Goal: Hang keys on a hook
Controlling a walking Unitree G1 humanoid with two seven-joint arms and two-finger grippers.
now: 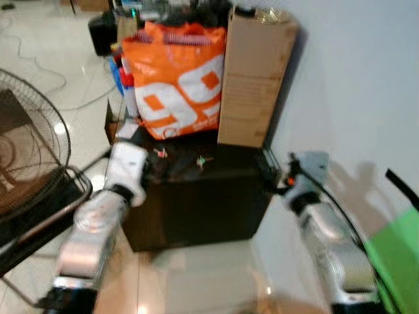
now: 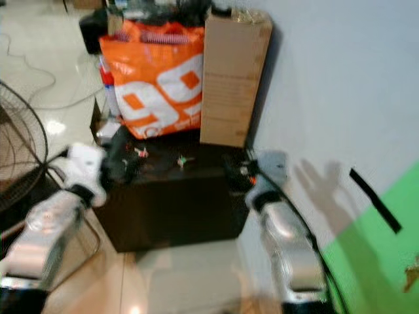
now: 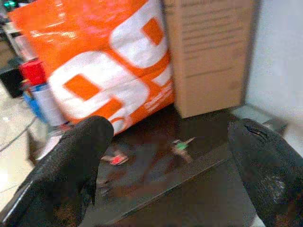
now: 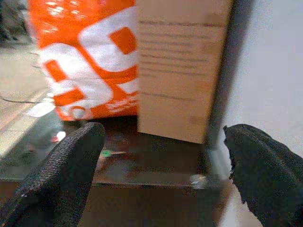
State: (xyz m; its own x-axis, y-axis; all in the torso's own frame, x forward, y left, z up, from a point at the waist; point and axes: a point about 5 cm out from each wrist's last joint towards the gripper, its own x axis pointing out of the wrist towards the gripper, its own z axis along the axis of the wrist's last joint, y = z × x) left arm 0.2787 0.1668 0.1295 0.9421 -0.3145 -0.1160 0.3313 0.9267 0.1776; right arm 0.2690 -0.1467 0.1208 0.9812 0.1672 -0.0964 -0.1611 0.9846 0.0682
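On the dark cabinet (image 1: 196, 196), keys (image 3: 182, 145) near its front edge.

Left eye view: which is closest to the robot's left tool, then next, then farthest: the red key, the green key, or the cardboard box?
From the left tool, at the black cabinet's left edge:
1. Red key, on the cabinet top right beside the tool.
2. Green key, farther right, mid-top.
3. Cardboard box, standing at the back right by the wall.
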